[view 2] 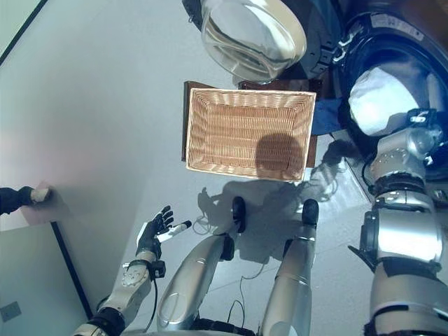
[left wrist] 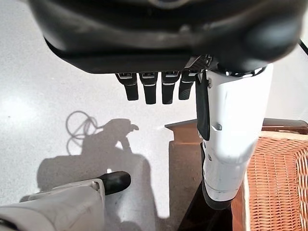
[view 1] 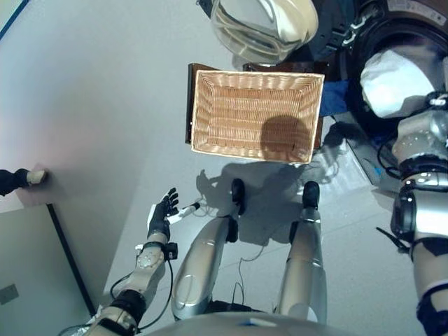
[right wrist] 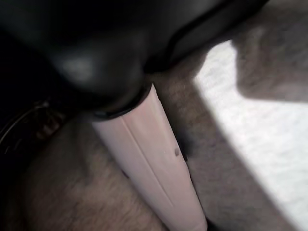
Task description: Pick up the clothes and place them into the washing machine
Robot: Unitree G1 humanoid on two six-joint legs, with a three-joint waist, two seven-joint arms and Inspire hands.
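The shallow wicker basket (view 1: pixel 255 115) sits on the low dark brown box (view 1: pixel 190 105) and holds nothing. A white cloth (view 1: pixel 392 80) lies inside the washing machine's drum (view 2: pixel 392 42) at the right. A blue cloth (view 1: pixel 337 98) hangs at the drum's mouth, beside the basket. My right arm (view 2: pixel 402 189) reaches into the drum. In the right wrist view my right hand (right wrist: pixel 86 43) lies against pale cloth (right wrist: pixel 250 125), with its white-covered thumb (right wrist: pixel 149 163) stretched out over it. My left hand (view 1: pixel 162 213) hangs low at the left, open and empty, fingers (left wrist: pixel 153 89) straight.
The machine's round glass door (view 1: pixel 262 28) stands open above the basket's far edge. A person's foot in a pale shoe rests on the floor at the left edge. A dark line (view 1: pixel 70 255) runs across the grey floor at lower left.
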